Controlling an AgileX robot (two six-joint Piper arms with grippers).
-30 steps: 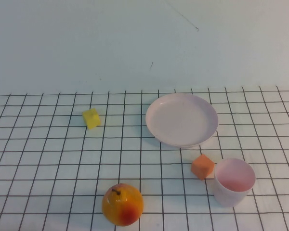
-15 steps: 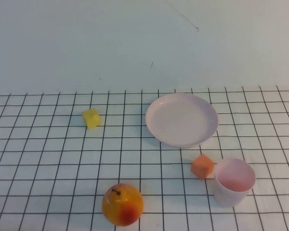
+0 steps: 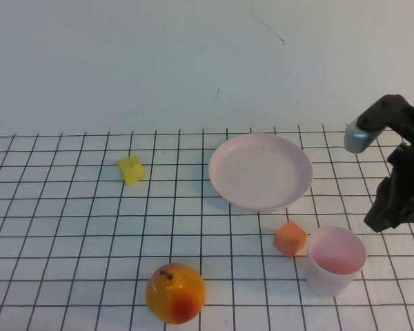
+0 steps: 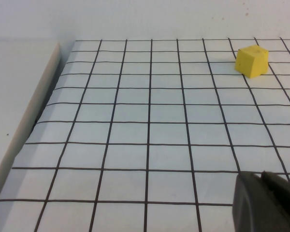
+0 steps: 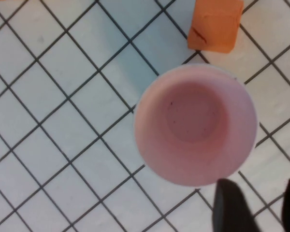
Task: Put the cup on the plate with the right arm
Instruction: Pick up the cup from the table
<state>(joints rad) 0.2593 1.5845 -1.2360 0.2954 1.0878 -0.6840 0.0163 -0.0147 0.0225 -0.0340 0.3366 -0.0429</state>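
**Pink cup waited untouched as the right arm arrived**

Pink plastic, the cup (image 3: 335, 260) stood upright and empty at the near right of the bench (image 3: 69, 227), with an orange cube (image 3: 290, 238) just beside it and an orange-yellow fruit (image 3: 176, 293) near the front edge. Half a second before, that right side was bare; now the right arm (image 3: 398, 160) had come in from the right edge, its right tool (image 3: 384, 219) hanging just beyond and to the right of the cup, apart from it. That suggested the approach had begun and the grasp had not.

Farther back lay the plate (image 3: 260, 171), empty, toward the middle right, and a yellow cube (image 3: 131, 169) toward the left.

From the right wrist, the camera looked straight down into the cup and showed two dark fingertips (image 5: 233, 207) slightly parted beside the rim, gripping nothing; the high view gave no such detail. The left tool (image 4: 264, 203) appeared only in its own wrist view, low over the left of the bench; it was closed.
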